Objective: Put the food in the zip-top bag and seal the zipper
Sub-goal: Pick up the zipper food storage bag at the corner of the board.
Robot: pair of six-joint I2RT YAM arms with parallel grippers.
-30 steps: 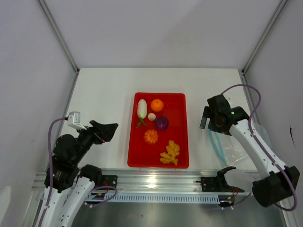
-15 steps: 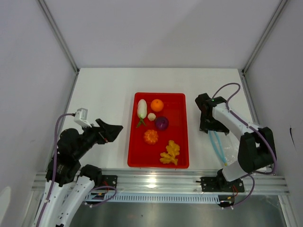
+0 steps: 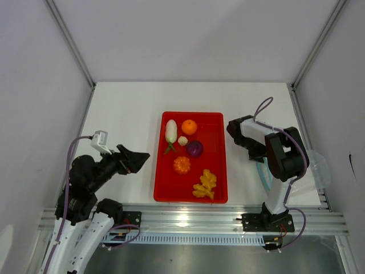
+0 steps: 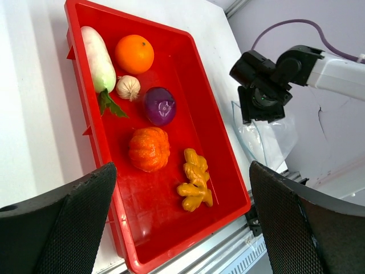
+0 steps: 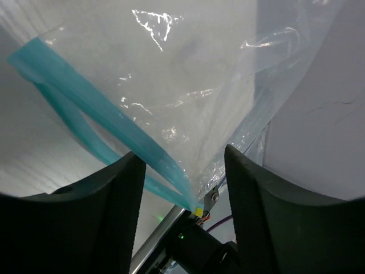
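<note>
The food lies in a red tray: white radish, orange, garlic, purple onion, pumpkin and ginger. The clear zip-top bag lies flat, right of the tray. Its blue zipper runs along the mouth edge. My right gripper is down at that mouth. In the right wrist view the gripper has its jaws apart, with the strip and bag corner between them. My left gripper hangs wide open just left of the tray, level with the pumpkin, holding nothing.
The aluminium rail with the arm bases runs along the near table edge, just in front of the tray. Side walls close in on the left and right. My right arm's elbow is folded over part of the bag.
My right arm has folded in and swung left, bringing its gripper down onto the bag's mouth, and its jaws have narrowed. The left gripper has drifted slightly right.
</note>
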